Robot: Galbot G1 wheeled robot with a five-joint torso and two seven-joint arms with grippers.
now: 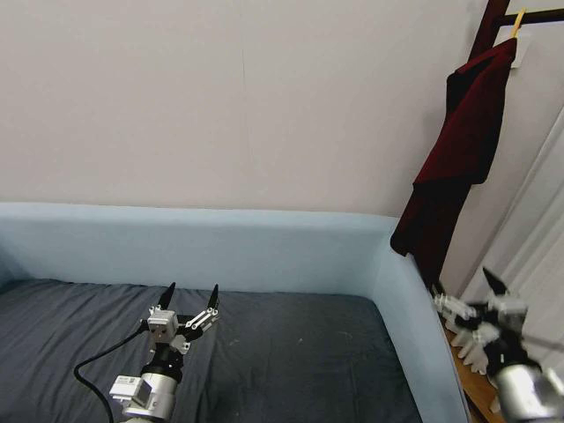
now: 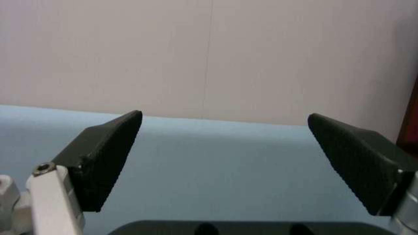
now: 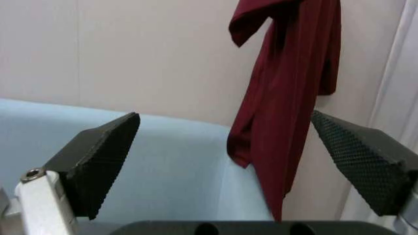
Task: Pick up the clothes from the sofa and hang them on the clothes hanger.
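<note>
Our left hand (image 1: 192, 298) hovers released over the sofa (image 1: 264, 251); our right hand (image 1: 462, 295) hangs released past its end. At twelve o'clock from it the dark red garment (image 1: 460, 145) drapes off the clothes hanger (image 1: 487, 26): light, limp, best pinched, we judge, at a bunched fold

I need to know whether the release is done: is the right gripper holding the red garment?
No, the right gripper has its fingers open and empty, apart from the red garment, which hangs on the rack.
</note>
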